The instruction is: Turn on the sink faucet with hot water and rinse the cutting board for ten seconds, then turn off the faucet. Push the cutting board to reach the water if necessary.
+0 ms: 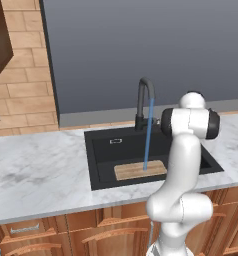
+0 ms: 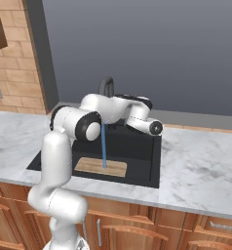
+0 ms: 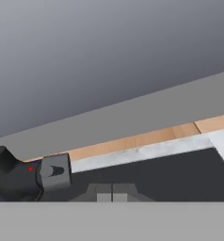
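Water [image 1: 148, 134] runs in a thin, straight, light-blue stream from the curved spout of the sink faucet [image 1: 143, 97], a tall dark grey gooseneck standing at the back rim of the sink [image 1: 102, 167]. The stream lands on the cutting board [image 1: 140, 170], a flat, thin, light tan wooden rectangle lying on the floor of the matte black basin, toward its front wall and left of centre in the left base view. A small silvery mark shows on the basin's back wall. The stream meets the board near its middle, slightly toward its right end. The sink is set into a white marbled tabletop [image 1: 41, 170] over wooden cabinet fronts [image 1: 106, 230], with a grey wall panel [image 1: 141, 45] behind and tan brick [image 1: 26, 75] to the left. The white arm reaches across the basin's right side; in the hand view the gripper [image 3: 112, 194] sits fully closed, its two tips pressed together with nothing between them, near the faucet's dark base.
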